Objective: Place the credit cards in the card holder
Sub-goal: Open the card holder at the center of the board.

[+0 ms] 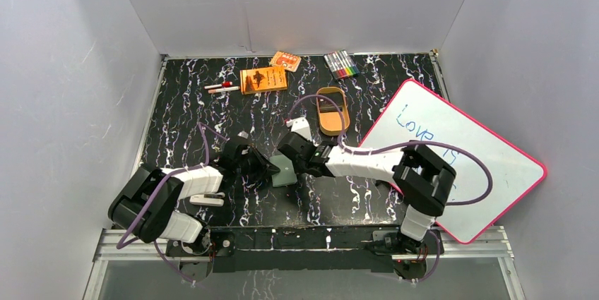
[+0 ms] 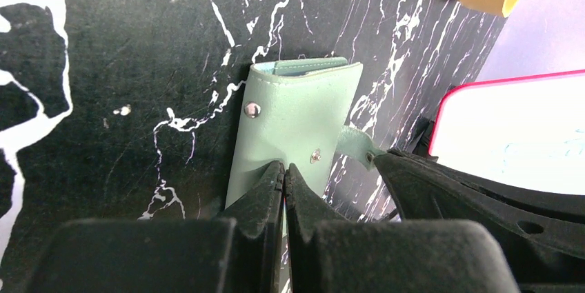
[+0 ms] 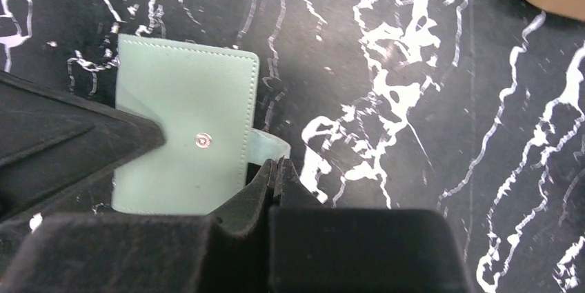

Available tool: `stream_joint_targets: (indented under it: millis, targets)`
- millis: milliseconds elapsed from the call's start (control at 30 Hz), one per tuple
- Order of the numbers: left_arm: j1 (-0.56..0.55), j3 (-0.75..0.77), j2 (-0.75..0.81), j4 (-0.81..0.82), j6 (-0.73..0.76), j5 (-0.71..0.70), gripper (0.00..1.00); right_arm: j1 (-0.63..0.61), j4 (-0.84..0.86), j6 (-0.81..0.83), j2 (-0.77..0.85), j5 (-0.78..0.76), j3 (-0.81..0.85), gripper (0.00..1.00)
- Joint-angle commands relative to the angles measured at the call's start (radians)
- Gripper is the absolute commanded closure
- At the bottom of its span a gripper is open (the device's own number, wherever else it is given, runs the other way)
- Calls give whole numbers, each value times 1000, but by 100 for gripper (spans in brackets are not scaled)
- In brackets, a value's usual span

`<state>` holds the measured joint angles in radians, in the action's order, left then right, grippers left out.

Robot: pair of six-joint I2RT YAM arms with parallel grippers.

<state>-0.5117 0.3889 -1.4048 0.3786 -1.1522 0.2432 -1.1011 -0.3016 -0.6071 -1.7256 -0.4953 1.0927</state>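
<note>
Opening the card holder (image 1: 285, 170), flat on the tabletop (image 1: 184, 116), needs opposed pulls: the left end effector (image 2: 283, 169), pinched on its edge, should anchor; the right end effector (image 3: 274, 167), clamped on the snap tab (image 3: 268, 145), should peel gently.

card holder (image 2: 296, 120) interior apparently hidden

Card holder (image 3: 183, 100) tab (image 3: 269, 147) between closed right fingers (image 3: 256, 186)

Matt stitched leather-look card holder (image 2: 296, 110) w/ shiny metal snaps (image 2: 252, 108); smooth marble-look table (image 2: 138, 45).
</note>
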Motion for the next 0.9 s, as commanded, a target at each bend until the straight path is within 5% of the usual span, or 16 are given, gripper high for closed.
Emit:
stream_joint_targets:
  millis: [0, 33, 167, 233, 400, 700, 867]
  targets:
    - [6, -4, -42, -104, 51, -87, 100, 32, -46, -71, 101, 2, -55, 100]
    - [6, -1, -44, -104, 57, -82, 100, 41, -49, -76, 120, 15, -69, 98]
    - [5, 12, -39, -107, 78, -66, 100, 46, -43, -61, 250, 32, -112, 48]
    - [6, 18, -33, -110, 85, -58, 99, 46, 15, -6, 317, 102, -133, 35]
    - [6, 44, -30, -115, 90, -38, 99, 46, 95, 68, 329, 274, -81, 33]
    - [5, 35, -33, -120, 84, -49, 100, 49, 19, 43, 114, 184, 6, 28]
    - [6, 34, -30, -121, 86, -50, 100, 82, 23, 31, 62, 187, 2, 34]
